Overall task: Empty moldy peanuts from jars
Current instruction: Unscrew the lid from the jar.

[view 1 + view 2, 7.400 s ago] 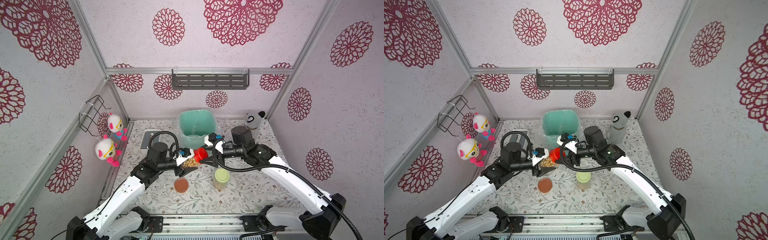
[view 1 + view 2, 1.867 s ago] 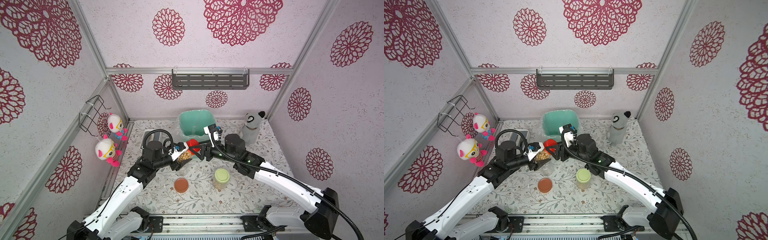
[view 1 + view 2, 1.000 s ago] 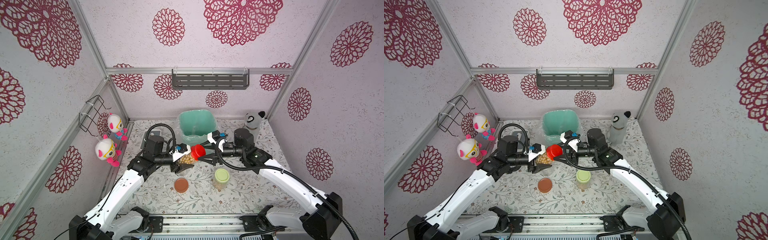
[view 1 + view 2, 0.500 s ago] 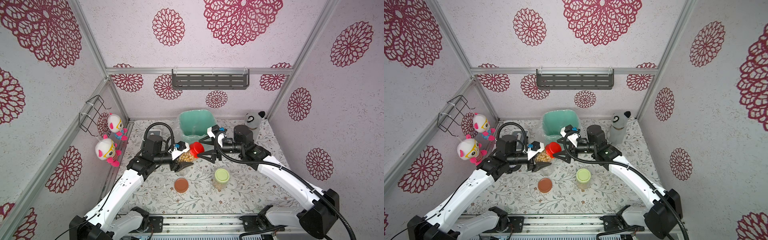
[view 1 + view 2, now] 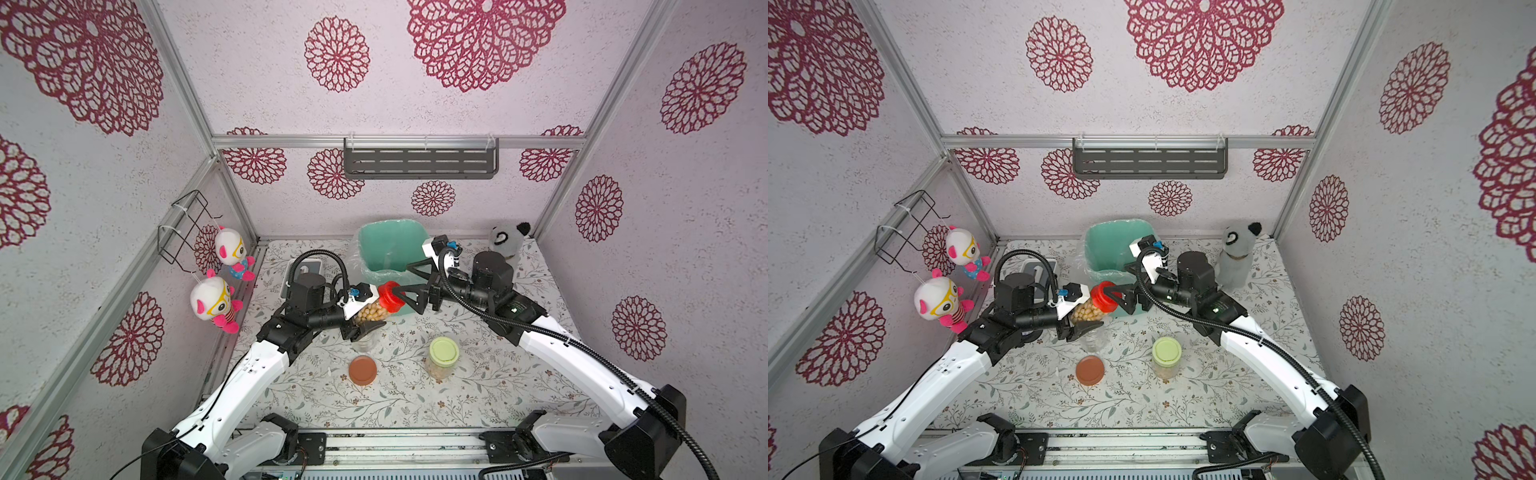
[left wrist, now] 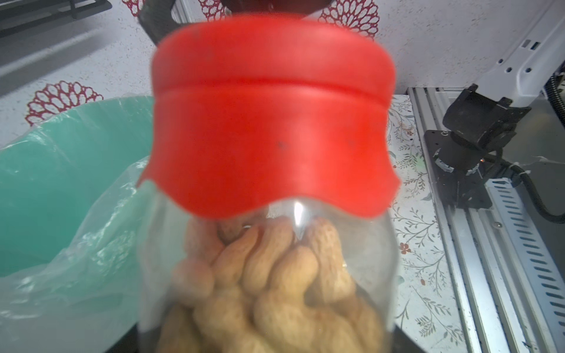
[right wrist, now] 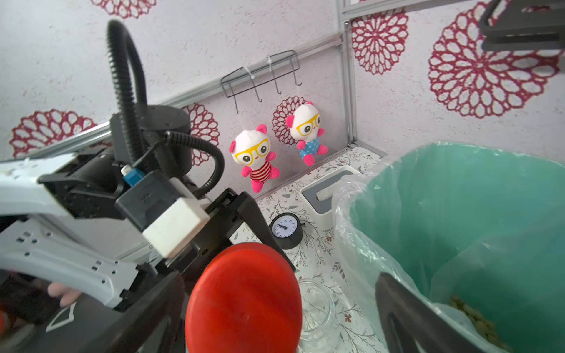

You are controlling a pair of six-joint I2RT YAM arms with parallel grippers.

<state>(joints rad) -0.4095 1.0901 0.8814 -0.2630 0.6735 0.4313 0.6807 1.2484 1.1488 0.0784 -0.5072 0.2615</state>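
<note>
1. Left wrist view is filled by the red-lidded jar (image 6: pixel 367 244). My left gripper (image 5: pixel 368 318) is clamped on its clear body and holds it on its side above the table (image 5: pixel 415 399), so the red lid (image 5: pixel 390 296) points at my other arm for unscrewing. Moldy peanuts (image 6: pixel 275 275) pack the jar, and the lid is on.
2. Under that grip an empty jar (image 5: pixel 363 341) stands open on the table. Its brown lid (image 5: pixel 363 370) lies flat just in front of it, so I judge that one finished.
3. My right gripper (image 7: pixel 275 318) faces the red lid with fingers spread wide, one on each side and neither pinching. I judge it is lined up to close and twist.
4. A mint-green bin (image 7: pixel 458 214), lined with clear plastic, sits just behind the lid, close enough that the pour will be short. Some dumped peanuts (image 7: pixel 470 314) lie at its bottom.
5. Furthest right, the green-lidded jar (image 5: pixel 443 357) stands upright and closed with peanuts inside, well clear of both my arms.
</note>
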